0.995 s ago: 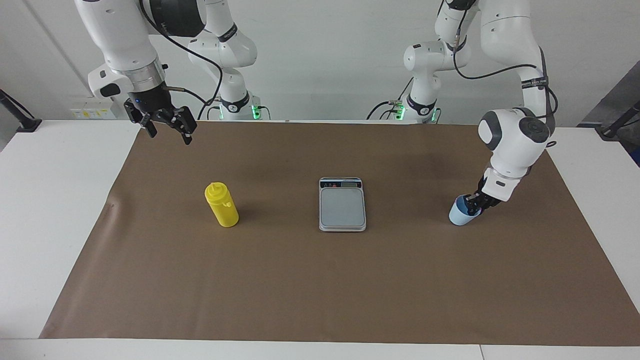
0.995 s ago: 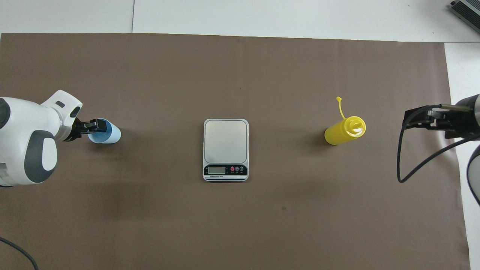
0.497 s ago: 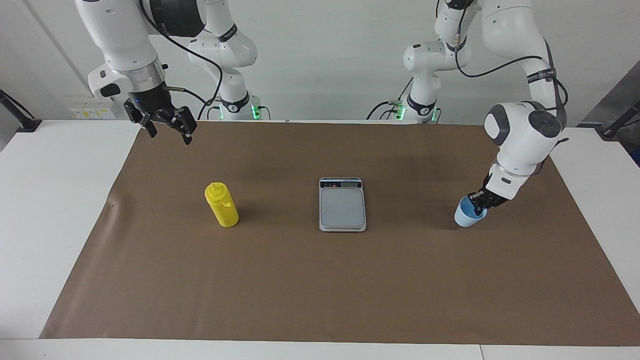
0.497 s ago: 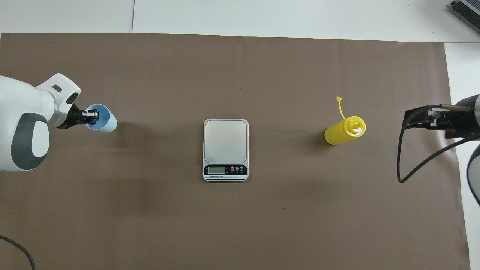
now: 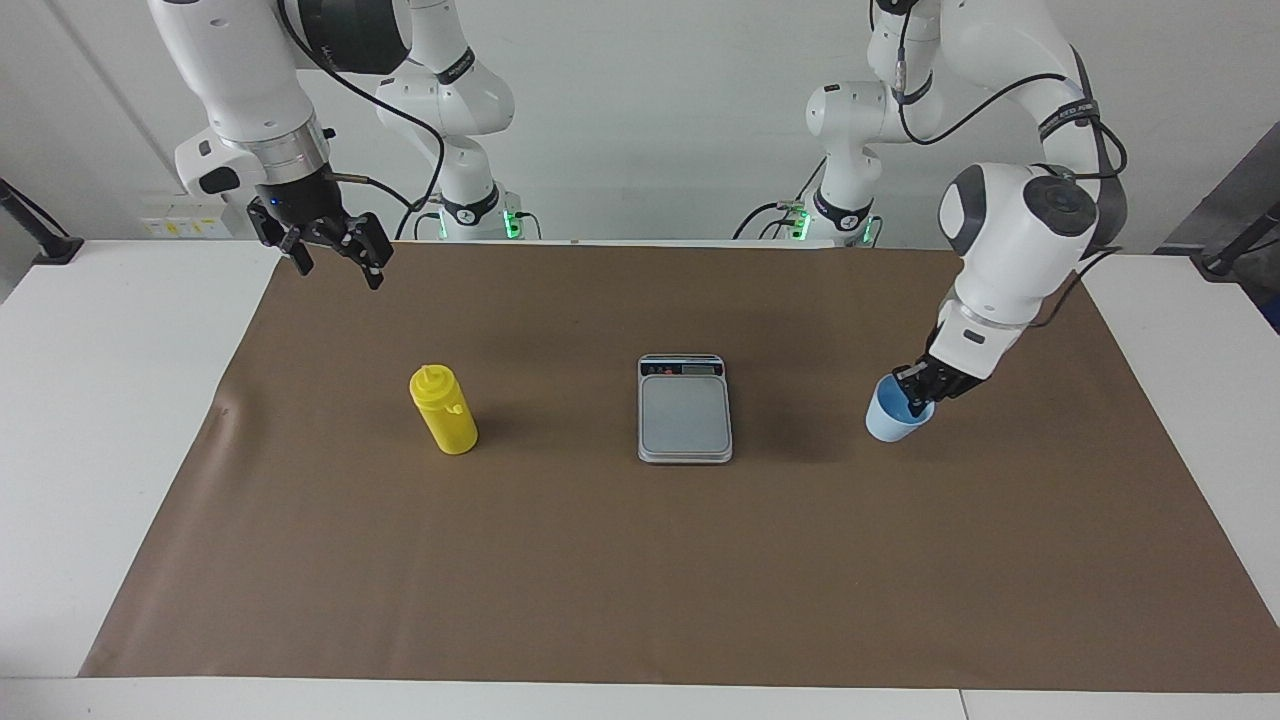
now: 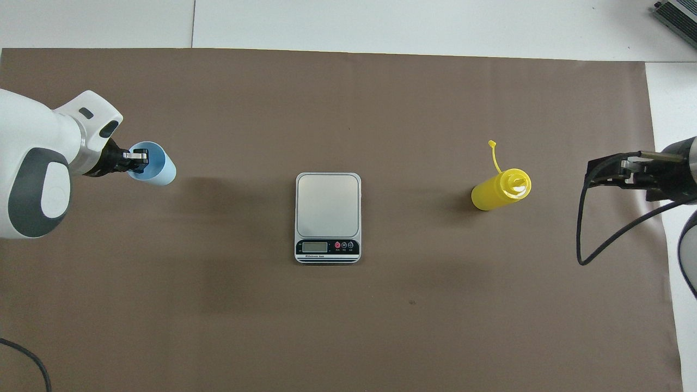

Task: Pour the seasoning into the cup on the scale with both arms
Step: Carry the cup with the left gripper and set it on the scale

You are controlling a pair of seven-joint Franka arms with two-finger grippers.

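Right gripper [image 5: 335, 262]: raised over the brown mat, at the right arm's end of the table; fingers spread, nothing between them; this arm waits.

Seasoning [image 5: 443, 409]: yellow bottle standing upright on the mat, toward the right arm's end, well apart from the scale.

Scale [image 5: 685, 408]: flat at the mat's centre, display strip on the edge nearest the robots, weighing plate bare.

Cup [image 5: 895, 414]: raised off the mat, tilted, toward the left arm's end.

Left gripper [image 5: 917, 397]: fingers pinched together on the cup's rim, one inside the mouth.
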